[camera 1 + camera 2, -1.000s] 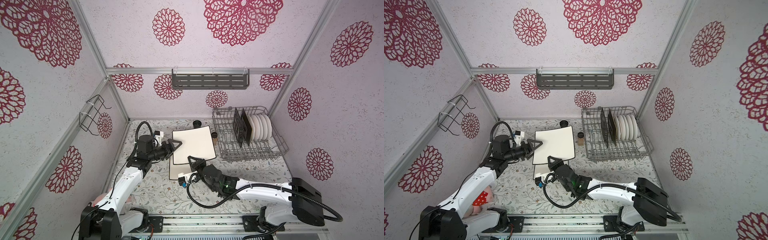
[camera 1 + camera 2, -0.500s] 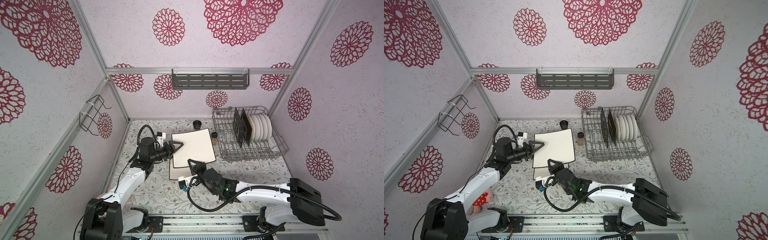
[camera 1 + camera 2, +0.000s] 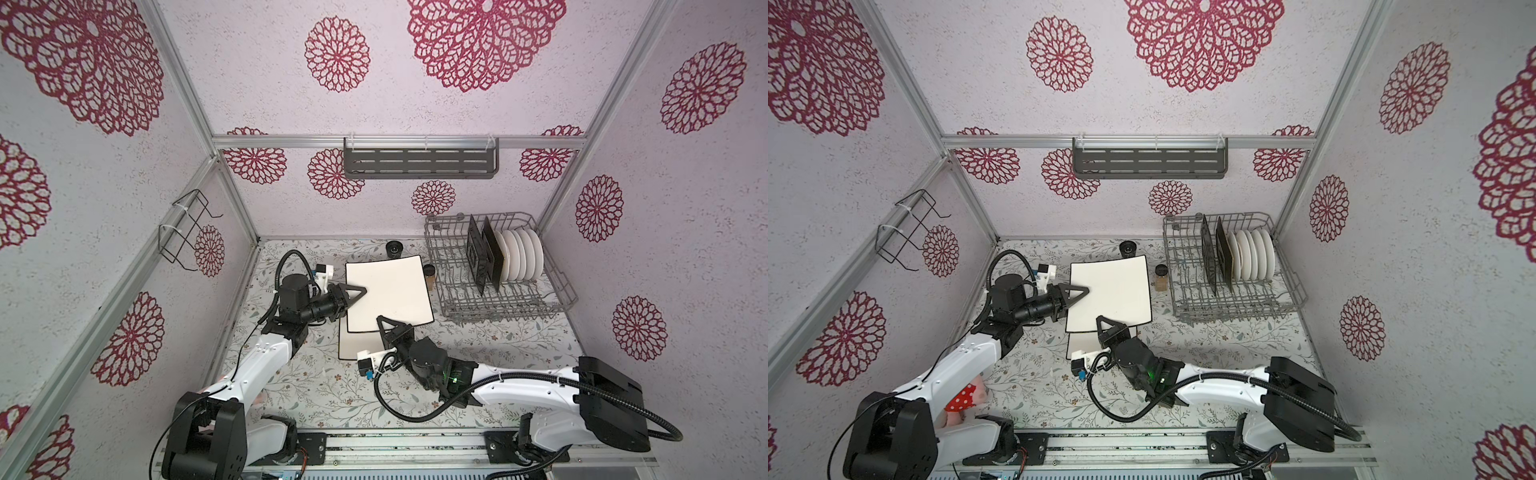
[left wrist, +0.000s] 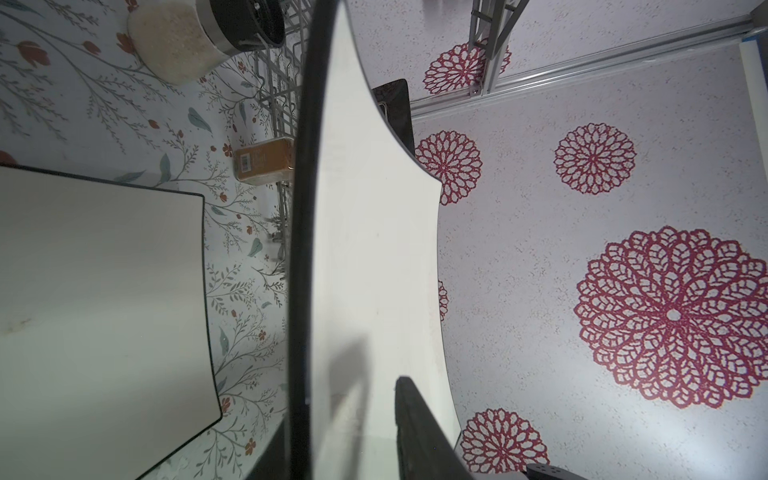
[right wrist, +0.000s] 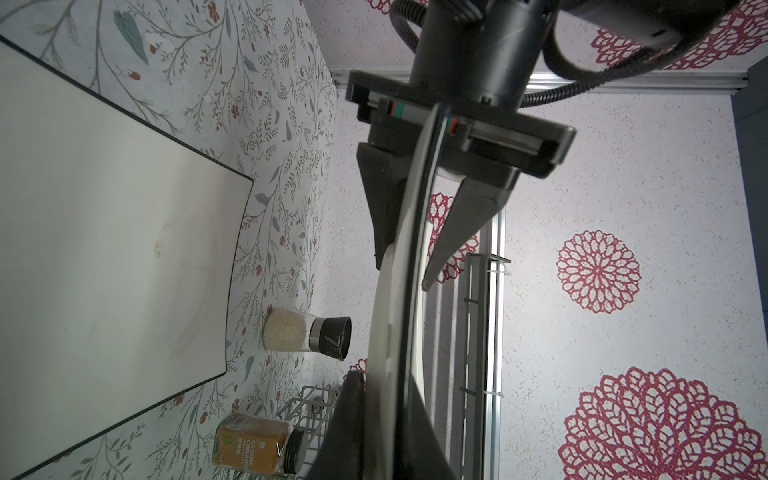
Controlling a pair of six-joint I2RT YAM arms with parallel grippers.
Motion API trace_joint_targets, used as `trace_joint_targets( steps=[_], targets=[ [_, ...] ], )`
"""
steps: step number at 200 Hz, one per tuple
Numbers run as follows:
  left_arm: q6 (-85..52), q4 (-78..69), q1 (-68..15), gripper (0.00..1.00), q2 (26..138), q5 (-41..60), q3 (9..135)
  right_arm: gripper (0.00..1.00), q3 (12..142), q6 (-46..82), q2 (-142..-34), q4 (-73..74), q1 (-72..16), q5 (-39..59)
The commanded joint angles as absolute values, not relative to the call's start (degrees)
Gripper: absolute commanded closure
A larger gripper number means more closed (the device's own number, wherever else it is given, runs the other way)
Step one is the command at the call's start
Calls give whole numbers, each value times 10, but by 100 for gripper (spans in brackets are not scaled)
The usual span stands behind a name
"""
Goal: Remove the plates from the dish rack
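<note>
A cream plate (image 3: pixel 388 291) (image 3: pixel 1113 291) with a dark rim hangs level above the table. My right gripper (image 3: pixel 384 326) (image 5: pixel 382 386) is shut on its near edge. My left gripper (image 3: pixel 357 297) (image 4: pixel 345 399) straddles its left edge, jaws nearly closed, with a thin gap still showing beside one finger in the right wrist view. A second cream plate (image 3: pixel 357 345) (image 5: pixel 104 228) lies flat on the table below. The dish rack (image 3: pixel 557 274) at the back right holds two black square plates (image 3: pixel 473 253) and several round white plates (image 3: pixel 523 257) on edge.
Two spice jars stand by the rack: a black-lidded one (image 3: pixel 394 248) at the back, a brown one (image 3: pixel 430 276) against the rack's left side. A slotted shelf (image 3: pixel 419 162) hangs on the back wall and a wire holder (image 3: pixel 187 232) on the left wall.
My left gripper has slid right onto the held plate's left edge and its jaws have narrowed around it. The right gripper keeps its grip and has barely moved.
</note>
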State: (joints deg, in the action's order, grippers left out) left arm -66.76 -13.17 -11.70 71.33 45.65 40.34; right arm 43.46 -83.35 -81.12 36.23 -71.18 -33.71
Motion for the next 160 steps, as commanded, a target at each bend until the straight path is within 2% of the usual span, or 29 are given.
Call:
trace_joint_targets(
  steps=[1,146,160],
  targets=[
    [-678,-181,-122,71,714,487,399,100,449,-844,-787,462,-709,-355],
    [-663,-170,-123,100,711,502,405,100,405,-837,-804,515,-696,-341],
    [-658,-164,-123,100,712,500,405,96,397,-838,-804,527,-695,-339]
  ],
)
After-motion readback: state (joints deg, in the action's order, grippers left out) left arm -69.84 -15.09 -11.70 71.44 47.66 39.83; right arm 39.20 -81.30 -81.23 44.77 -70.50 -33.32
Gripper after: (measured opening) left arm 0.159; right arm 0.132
